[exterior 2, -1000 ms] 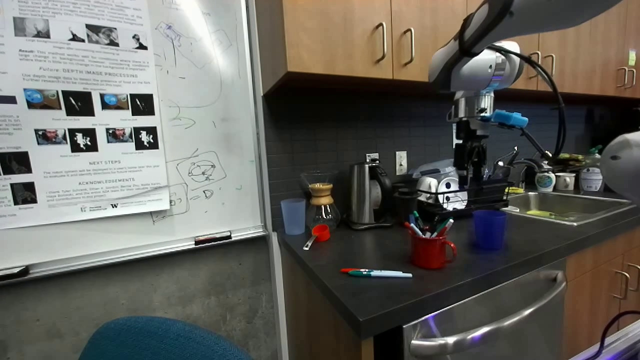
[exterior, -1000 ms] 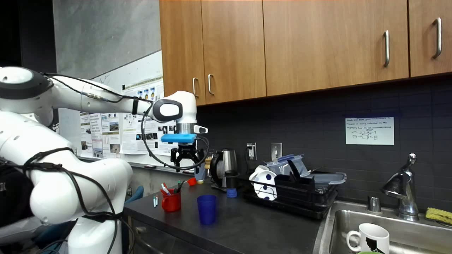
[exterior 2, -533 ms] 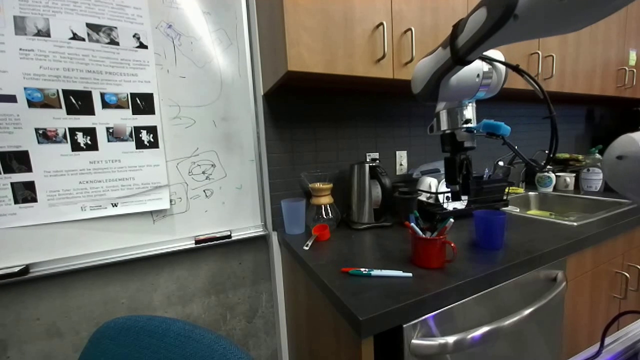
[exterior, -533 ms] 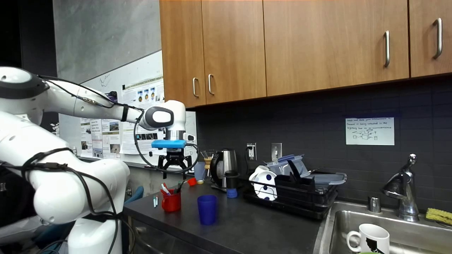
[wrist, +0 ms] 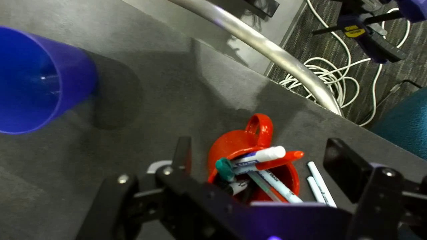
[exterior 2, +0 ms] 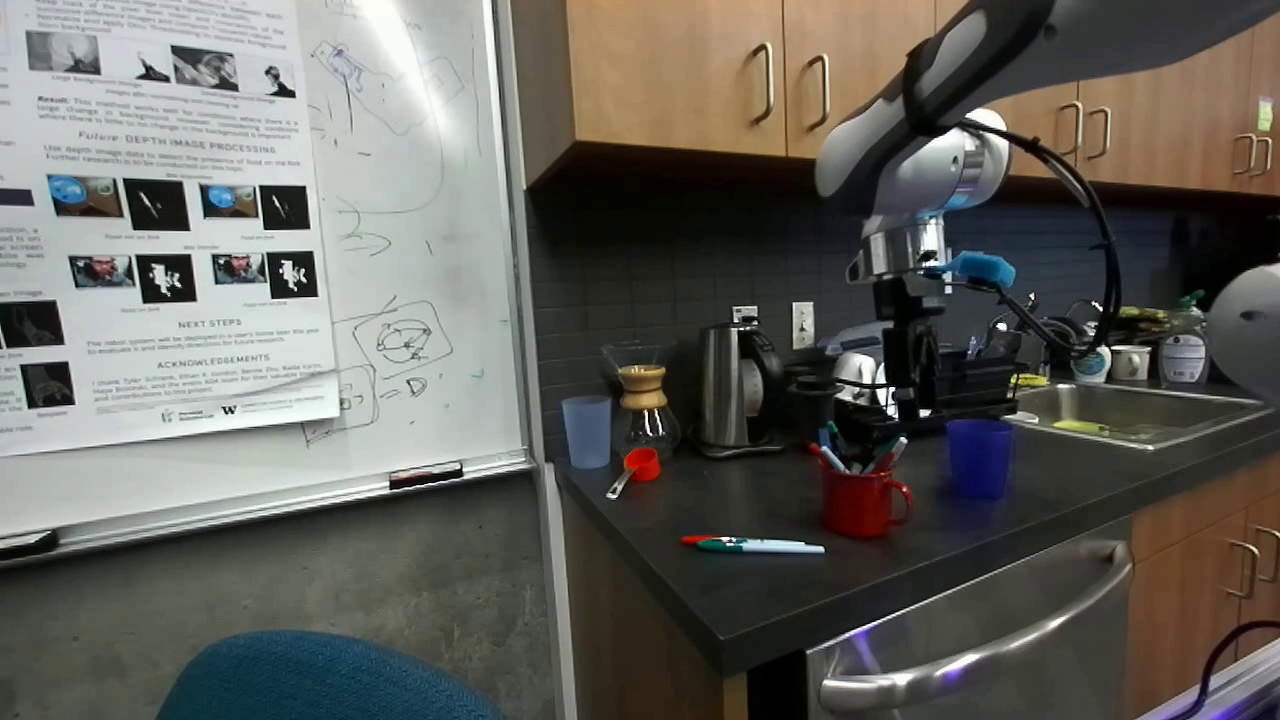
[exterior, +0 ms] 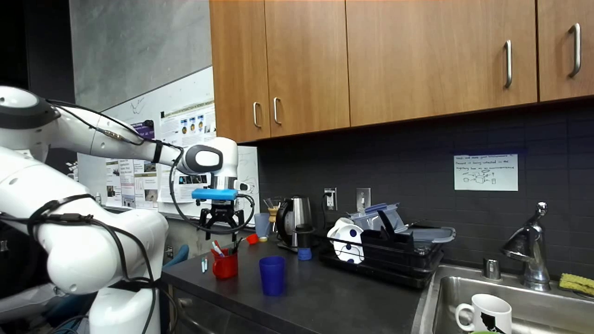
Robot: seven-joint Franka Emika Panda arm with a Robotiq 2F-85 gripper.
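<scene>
My gripper [exterior: 221, 235] is open and empty, pointing down above the red mug [exterior: 226, 266] and apart from it. It also shows in an exterior view [exterior 2: 908, 405] and in the wrist view [wrist: 262, 160], where its fingers stand wide on both sides of the mug's mouth [wrist: 230, 143]. The mug [exterior 2: 858, 507] stands upright and holds several markers [wrist: 267, 155] with white, red, green and black parts. Two markers [wrist: 320, 185] lie side by side on the counter by the mug; they also show in an exterior view [exterior 2: 755, 546]. A blue cup [exterior: 272, 276] stands nearby, also in the wrist view [wrist: 75, 71].
On the dark counter [exterior 2: 740, 600] stand a steel kettle [exterior 2: 722, 385], a glass carafe [exterior 2: 648, 425], a light blue cup [exterior 2: 587, 432] and a red scoop [exterior 2: 642, 464]. A black dish rack [exterior: 380, 253] and a sink [exterior: 429, 301] lie further along. Wooden cabinets [exterior: 306, 65] hang above.
My gripper has moved down and to the left in both exterior views, from beyond the mug to above it. It stays open. The mug, markers and cups have not moved.
</scene>
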